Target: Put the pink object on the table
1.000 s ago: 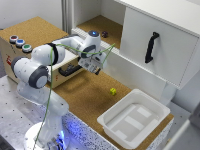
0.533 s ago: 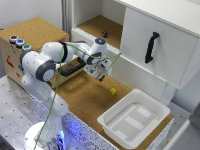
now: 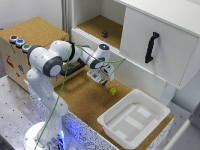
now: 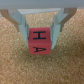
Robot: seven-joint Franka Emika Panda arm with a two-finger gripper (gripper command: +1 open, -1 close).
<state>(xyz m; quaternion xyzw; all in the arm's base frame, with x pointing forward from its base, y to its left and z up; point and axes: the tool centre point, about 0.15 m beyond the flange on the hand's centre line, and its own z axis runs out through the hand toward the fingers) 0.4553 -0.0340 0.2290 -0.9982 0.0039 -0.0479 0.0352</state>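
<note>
In the wrist view the pink object (image 4: 40,40), a reddish-pink cube with dark letters on its faces, sits between my two fingers (image 4: 23,27), just over or on the brown cork table (image 4: 42,70). My gripper (image 4: 40,44) is shut on its sides. In the exterior view my gripper (image 3: 103,76) hangs low over the table (image 3: 82,97), in front of the open cabinet shelf. The block itself is hidden there by the hand.
A small yellow object (image 3: 113,91) lies on the cork close to the gripper. A white plastic tray (image 3: 151,106) stands at the exterior view's right front. A small dark purple object (image 3: 104,34) sits on the cabinet shelf. A cabinet door with a black handle (image 3: 151,47) stands behind.
The arm has moved a little to the right and come down toward the cork surface, carrying the block with it.
</note>
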